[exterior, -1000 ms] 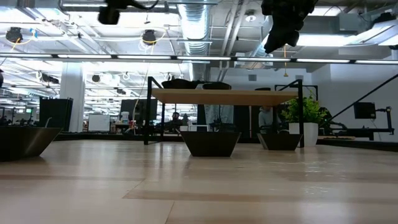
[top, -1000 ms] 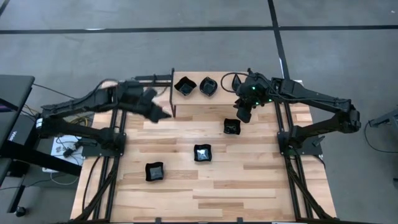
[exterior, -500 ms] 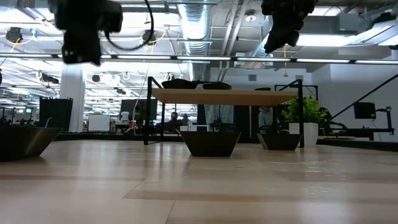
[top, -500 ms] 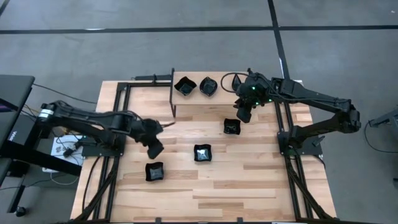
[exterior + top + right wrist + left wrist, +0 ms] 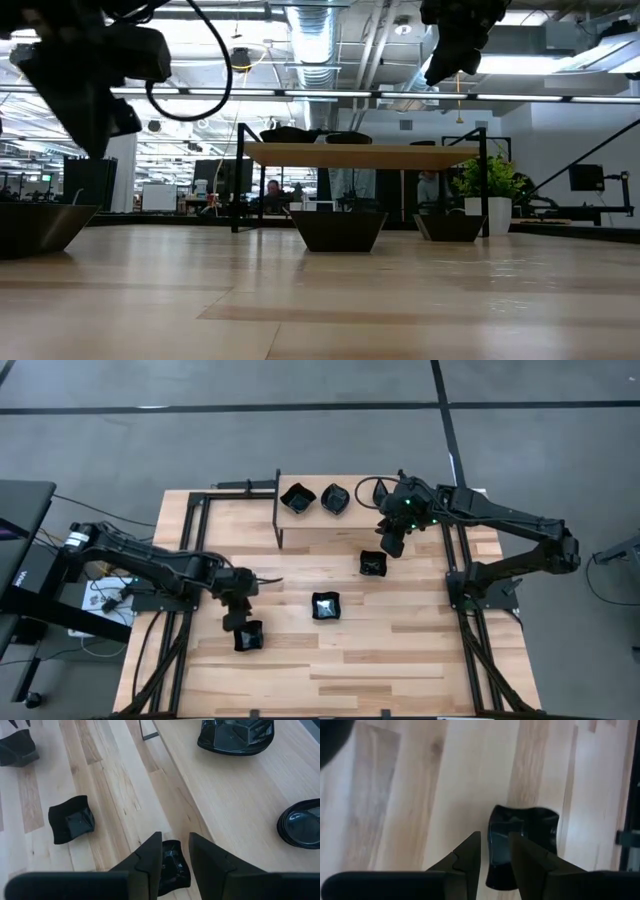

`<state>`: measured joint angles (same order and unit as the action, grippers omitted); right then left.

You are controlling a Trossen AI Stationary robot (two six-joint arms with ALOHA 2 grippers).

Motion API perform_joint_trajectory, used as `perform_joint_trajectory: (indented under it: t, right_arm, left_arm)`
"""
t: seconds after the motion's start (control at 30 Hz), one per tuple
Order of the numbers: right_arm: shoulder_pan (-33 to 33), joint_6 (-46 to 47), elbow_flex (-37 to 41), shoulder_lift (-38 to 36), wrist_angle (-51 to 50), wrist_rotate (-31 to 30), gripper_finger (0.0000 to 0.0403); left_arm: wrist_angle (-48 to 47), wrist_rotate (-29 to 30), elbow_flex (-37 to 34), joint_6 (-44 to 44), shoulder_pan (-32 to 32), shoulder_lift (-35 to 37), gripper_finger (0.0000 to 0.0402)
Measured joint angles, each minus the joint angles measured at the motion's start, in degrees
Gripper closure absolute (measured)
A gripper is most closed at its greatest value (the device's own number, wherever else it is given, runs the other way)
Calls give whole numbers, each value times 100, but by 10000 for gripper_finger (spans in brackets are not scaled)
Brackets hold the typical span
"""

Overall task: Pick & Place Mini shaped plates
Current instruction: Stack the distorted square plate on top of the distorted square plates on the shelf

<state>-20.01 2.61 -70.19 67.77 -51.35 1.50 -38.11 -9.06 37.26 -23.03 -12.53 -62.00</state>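
Left wrist view: square plate (image 5: 522, 840) just beneath left end effector (image 5: 493, 851).

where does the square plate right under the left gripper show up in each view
High view: the square plate lies on the table's near-left part, just below the left gripper.
Low view: it sits at the far left edge, under the left gripper.
Left wrist view: centre-right, just past the fingers.
Right wrist view: top left corner.
Shared landmark: the raised wooden shelf; it is not in the left wrist view.
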Motion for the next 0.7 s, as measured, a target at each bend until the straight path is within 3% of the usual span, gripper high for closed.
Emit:
perform_joint_trajectory:
  t: [0.3,0.7]
  right_arm:
    - [0,184,0,0,2,0,310]
    - [0,195,0,0,0,0,310]
  left_arm:
    - [402,-2,-282,14,-223,-133,301]
    - [861,-260,-282,9,-525,-998,301]
